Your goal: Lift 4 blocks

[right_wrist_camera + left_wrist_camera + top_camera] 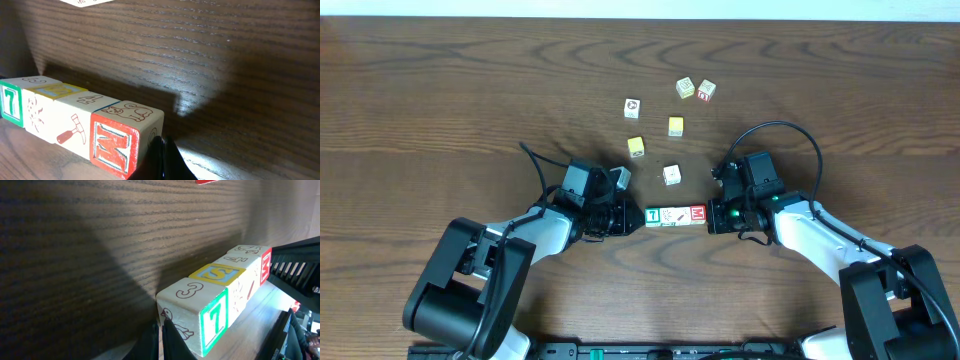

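Evidently the four blocks (675, 214) are lined up tight at the near middle of the table (420, 100) so the left gripper (626, 217) and right gripper (714, 215), each with fingers pressed together, can clamp the row's ends between them.

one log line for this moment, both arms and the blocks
left fingers: shut, against 7 end | right fingers: shut, against M end | row of four blocks: pressed between them | lifted: cannot tell

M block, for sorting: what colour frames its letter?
Red. The M block shows best in the right wrist view.
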You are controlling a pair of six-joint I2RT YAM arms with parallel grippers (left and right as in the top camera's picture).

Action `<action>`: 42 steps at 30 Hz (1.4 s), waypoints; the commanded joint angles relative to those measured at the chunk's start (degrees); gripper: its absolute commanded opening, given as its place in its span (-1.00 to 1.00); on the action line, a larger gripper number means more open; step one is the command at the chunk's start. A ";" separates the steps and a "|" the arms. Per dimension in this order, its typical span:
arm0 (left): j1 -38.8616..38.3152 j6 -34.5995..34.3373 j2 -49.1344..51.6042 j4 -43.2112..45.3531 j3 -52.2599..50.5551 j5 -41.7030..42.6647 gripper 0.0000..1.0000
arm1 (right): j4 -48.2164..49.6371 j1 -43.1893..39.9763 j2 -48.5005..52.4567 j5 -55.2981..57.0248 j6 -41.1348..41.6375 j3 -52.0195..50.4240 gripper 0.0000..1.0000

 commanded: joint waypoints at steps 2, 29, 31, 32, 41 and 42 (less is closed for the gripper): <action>-1.31 -0.07 0.26 1.25 1.31 7.82 -0.86 | 0.66 3.43 0.26 -10.84 0.74 0.20 -0.98; -1.31 -0.07 0.26 2.27 1.31 8.28 -0.86 | 3.13 5.79 0.26 -13.49 2.45 0.20 -0.97; -1.31 -0.07 0.26 2.34 1.33 8.44 -0.86 | 2.95 5.79 0.26 -13.49 2.45 0.20 -0.97; -1.31 -0.07 0.22 2.32 1.33 8.46 -0.85 | 2.75 5.79 0.26 -13.49 2.45 0.20 -0.97; -1.31 -0.07 0.20 2.78 1.64 9.75 -0.85 | 2.71 5.79 0.26 -13.51 2.47 0.20 -0.97; -1.31 -0.07 0.20 2.78 1.70 9.77 -0.85 | 2.71 5.79 0.26 -13.51 2.47 0.20 -0.97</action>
